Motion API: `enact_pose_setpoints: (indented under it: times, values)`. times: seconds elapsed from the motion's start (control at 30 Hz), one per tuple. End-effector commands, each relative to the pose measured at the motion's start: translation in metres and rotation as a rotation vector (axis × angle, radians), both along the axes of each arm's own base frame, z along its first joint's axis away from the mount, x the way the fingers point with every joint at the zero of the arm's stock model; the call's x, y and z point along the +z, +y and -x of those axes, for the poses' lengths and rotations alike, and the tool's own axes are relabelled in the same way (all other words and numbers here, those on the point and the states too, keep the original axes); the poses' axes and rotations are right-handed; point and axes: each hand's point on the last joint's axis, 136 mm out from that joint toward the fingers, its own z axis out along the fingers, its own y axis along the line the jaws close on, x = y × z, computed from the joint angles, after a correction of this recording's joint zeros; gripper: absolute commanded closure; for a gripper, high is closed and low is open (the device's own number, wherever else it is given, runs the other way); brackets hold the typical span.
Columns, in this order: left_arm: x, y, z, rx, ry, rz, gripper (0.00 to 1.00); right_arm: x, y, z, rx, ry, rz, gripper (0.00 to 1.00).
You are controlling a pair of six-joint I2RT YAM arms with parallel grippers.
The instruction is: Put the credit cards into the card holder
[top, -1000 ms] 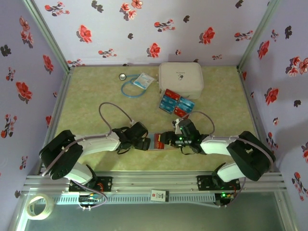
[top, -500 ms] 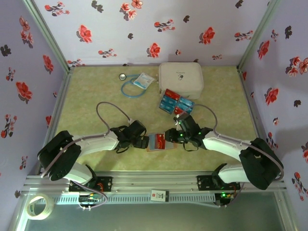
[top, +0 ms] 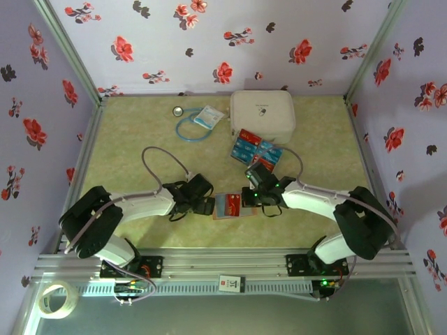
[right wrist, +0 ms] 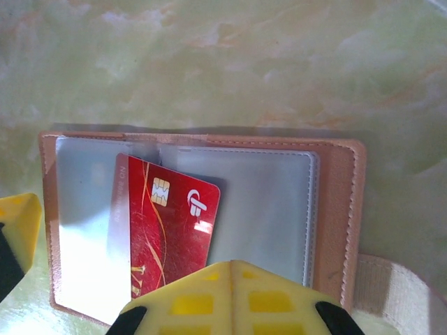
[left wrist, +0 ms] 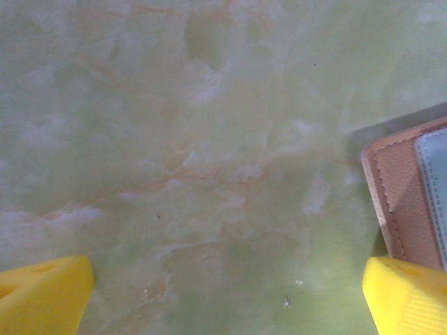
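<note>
- The card holder [top: 222,208] lies open and flat on the green table [top: 140,139], at about 6 o'clock from the table's middle, between the two grippers.
- The left gripper [top: 207,206] is at 9 o'clock of the holder. Its pincer is wide open – in the left wrist view one yellow fingertip [left wrist: 42,296] is over bare table and the other is just beside the holder's leather corner.
- The right gripper [top: 245,199] is at about 3 o'clock of the holder, with its pincer narrow, the fingers closed together.
- In the right wrist view these fingers cover the near end of a red card [right wrist: 167,230]. If they pinch the card or only hang over it, I cannot tell.
- The red card lies tilted on the clear sleeves, its far end near the middle fold; how deep it sits in a sleeve is not clear.
- The other credit cards [top: 255,149] – red and blue, in a loose pile – are at about 1 o'clock from the holder, just in front of a white case [top: 262,115].
</note>
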Motion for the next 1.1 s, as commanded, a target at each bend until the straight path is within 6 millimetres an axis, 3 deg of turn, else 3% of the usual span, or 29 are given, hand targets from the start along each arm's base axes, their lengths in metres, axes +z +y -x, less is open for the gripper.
enact_pose_setpoints:
  times: [0.0, 0.37, 1.07]
  values:
    - [-0.003, 0.012, -0.003, 0.017, 0.001, -0.062, 0.0, 0.0, 0.004, -0.004, 0.017, -0.018, 0.035, 0.95]
    - [-0.004, 0.01, -0.006, 0.01, 0.006, -0.071, 0.0, -0.006, 0.024, -0.004, 0.05, -0.001, 0.032, 0.96]
    - [-0.007, 0.009, -0.006, 0.016, 0.013, -0.067, 0.0, 0.002, 0.067, -0.005, 0.09, 0.009, -0.057, 0.96]
